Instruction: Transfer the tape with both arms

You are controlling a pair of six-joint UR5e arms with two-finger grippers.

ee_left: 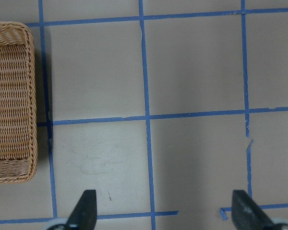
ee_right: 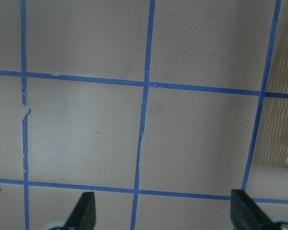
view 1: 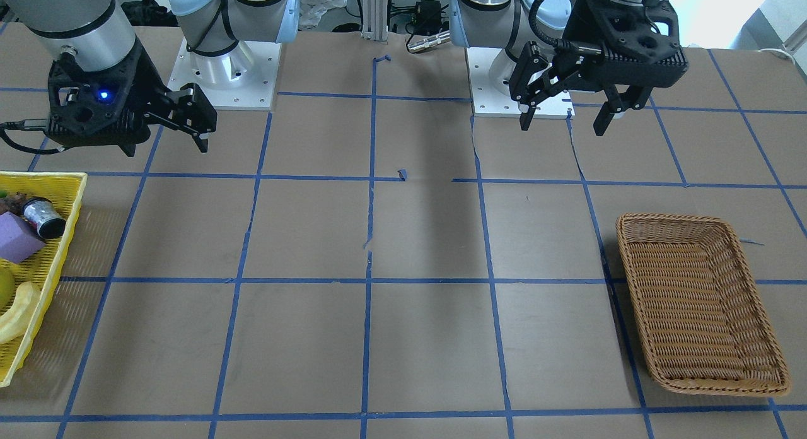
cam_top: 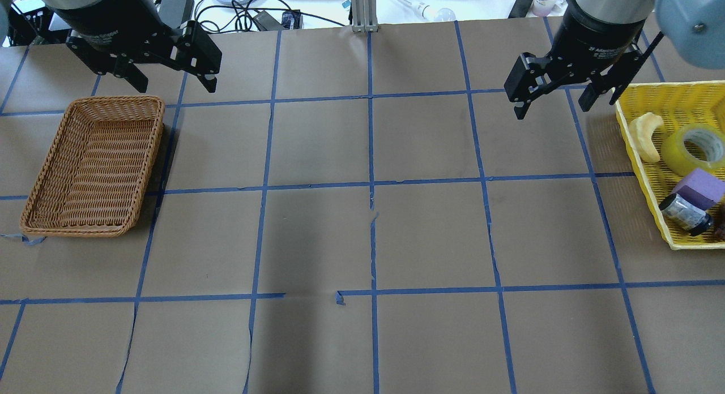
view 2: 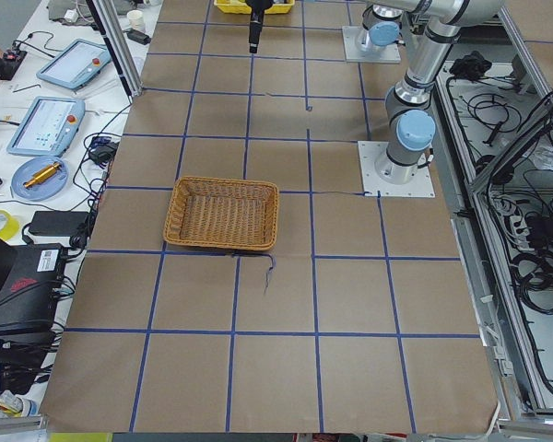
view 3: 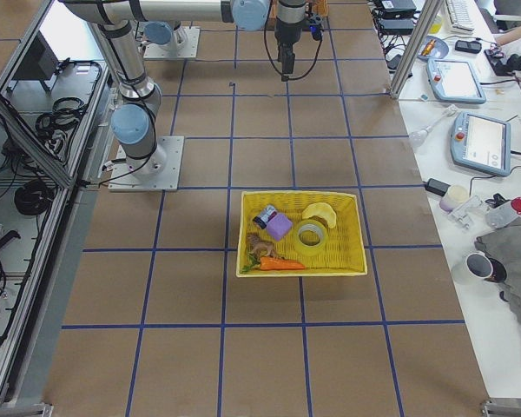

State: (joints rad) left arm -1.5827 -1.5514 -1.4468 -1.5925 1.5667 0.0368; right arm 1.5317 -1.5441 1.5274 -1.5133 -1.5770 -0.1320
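Observation:
The bright yellow tape [cam_top: 674,150] lies flat in the yellow basket [cam_top: 668,91] at the table's right end. It also shows in the exterior right view [view 3: 311,234]. My right gripper [cam_top: 552,102] hangs open and empty above the table, left of that basket and apart from the tape. Its wrist view [ee_right: 164,211] shows only bare table between its fingertips [ee_right: 84,211]. My left gripper [cam_top: 173,82] is open and empty, high above the table, beside the wicker basket [cam_top: 116,99]. Its wrist view [ee_left: 165,211] shows the wicker basket [ee_left: 9,96] at the left.
The yellow basket also holds a pale banana-like piece [cam_top: 648,133], a purple block [cam_top: 705,187], a small dark can [cam_top: 685,213] and a carrot [view 3: 278,263]. The wicker basket [view 1: 668,219] is empty. Blue tape lines grid the brown table. The arm bases stand at the robot's side.

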